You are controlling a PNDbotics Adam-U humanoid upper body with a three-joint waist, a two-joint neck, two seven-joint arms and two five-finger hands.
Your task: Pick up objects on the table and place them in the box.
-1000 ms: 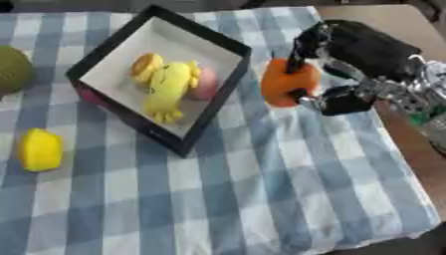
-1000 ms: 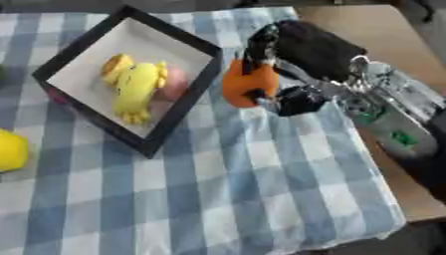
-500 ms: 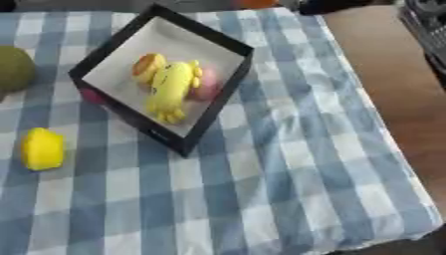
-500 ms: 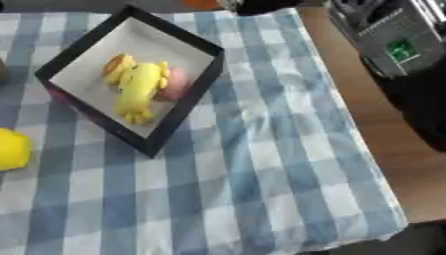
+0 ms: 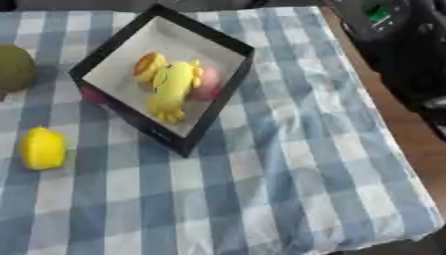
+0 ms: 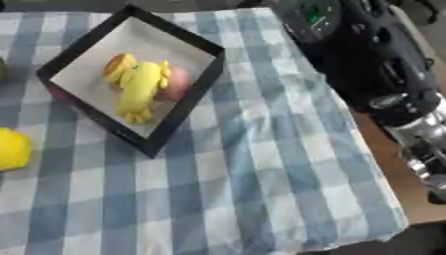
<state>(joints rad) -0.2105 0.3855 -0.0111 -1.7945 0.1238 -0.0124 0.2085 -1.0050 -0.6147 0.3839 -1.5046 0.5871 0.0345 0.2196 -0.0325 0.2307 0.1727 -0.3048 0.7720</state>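
A table point(image 5: 287, 199) covered with a blue-and-white checked cloth is seen from above. On its far left part a square black-walled box with a pale floor point(image 5: 228, 97) is set askew, one corner pointing toward the near edge. Inside the box a yellow soft toy with small feet point(image 5: 171, 89) is laid lengthwise; a rounded orange item point(image 5: 146, 63) is touching its far-left side, and a pink rounded item point(image 5: 209, 85) is touching its right side, against the box wall. A small patch of dark pink point(image 5: 92, 94) is seen just outside the box's left wall; what it is cannot be told.

To the left of the box, well apart from it, a yellow lemon-shaped fruit point(image 5: 42, 148) is lying on the cloth. Farther back at the left edge, a dull green round fruit point(image 5: 16, 67) is partly cut off by the frame.

Along the right side, beyond the cloth's edge, the bare brown table top is visible, and over it the robot's black right arm with a silver joint point(image 6: 375, 64) is seen. No robot hand is shown in either view, so whether the fingers are apart, together or clamped on anything cannot be told.
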